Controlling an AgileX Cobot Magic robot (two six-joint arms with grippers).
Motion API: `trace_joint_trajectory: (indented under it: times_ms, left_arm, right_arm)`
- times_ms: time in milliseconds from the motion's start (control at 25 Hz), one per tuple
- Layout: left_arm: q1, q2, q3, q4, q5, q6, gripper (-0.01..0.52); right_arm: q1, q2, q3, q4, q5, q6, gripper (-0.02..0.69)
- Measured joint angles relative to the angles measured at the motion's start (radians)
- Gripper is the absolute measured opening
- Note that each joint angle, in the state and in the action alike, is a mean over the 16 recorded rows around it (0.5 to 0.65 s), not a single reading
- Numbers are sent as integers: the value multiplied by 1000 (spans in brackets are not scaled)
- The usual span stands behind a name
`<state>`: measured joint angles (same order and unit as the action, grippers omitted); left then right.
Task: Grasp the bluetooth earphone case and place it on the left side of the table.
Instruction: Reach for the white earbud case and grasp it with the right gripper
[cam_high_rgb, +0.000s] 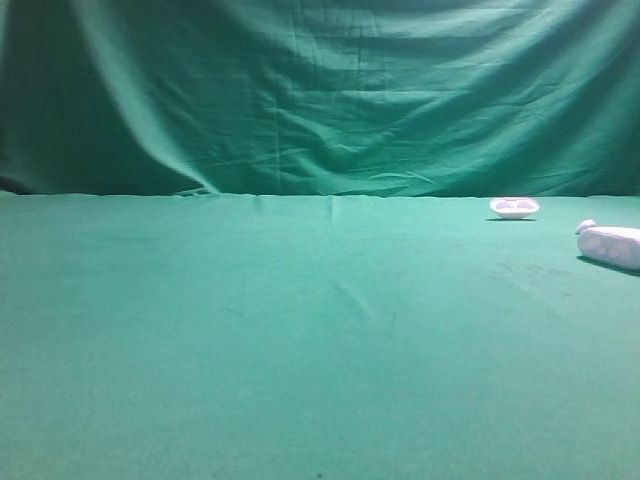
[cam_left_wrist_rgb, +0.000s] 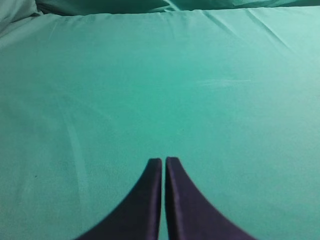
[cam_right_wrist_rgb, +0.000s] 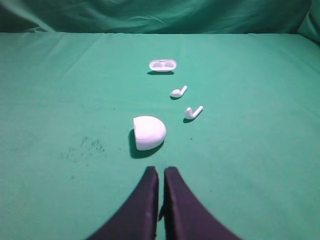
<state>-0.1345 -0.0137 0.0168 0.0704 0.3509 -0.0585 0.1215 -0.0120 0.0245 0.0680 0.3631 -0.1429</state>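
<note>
A: What is the biggest thing here?

B: The table (cam_high_rgb: 300, 350). It has a green cloth on it, and a green curtain (cam_high_rgb: 320, 90) hangs behind it.

A: What comes next?

B: The two pincers. The left gripper (cam_left_wrist_rgb: 163, 161) has dark fingers pressed almost together, with only a thin slit between them. It holds nothing and sits over bare cloth. The right gripper (cam_right_wrist_rgb: 161, 171) looks the same: fingers closed up, nothing between them.

A: Where is the earphone case?

B: The earphone case (cam_right_wrist_rgb: 149, 132) is white and round like a pebble. It lies on the cloth just in front of the right pincer's tips, not touching them. From the high camera it sits at the far right edge of the table (cam_high_rgb: 611, 245), partly cut off.

A: Anything smaller?

B: Yes. A shallow white dish (cam_right_wrist_rgb: 162, 65) sits farther back, near the curtain. Between the dish and the case lie two tiny white earbuds, one nearer the dish (cam_right_wrist_rgb: 178, 92) and one nearer the case (cam_right_wrist_rgb: 193, 112). They are apart from each other.
</note>
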Motion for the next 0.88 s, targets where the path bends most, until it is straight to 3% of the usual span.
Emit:
trace_joint_trajectory:
  times_ms: [240,680,880]
  left_arm:
    - [0,0,0,0,0,0,0]
    - [0,0,0,0,0,0,0]
    - [0,0,0,0,0,0,0]
  right_arm:
    - [0,0,1,11,-49,-4,0]
    - [0,24,-31,110,-411,-40,0]
    - [0,122,-127,160,-460,-79,0]
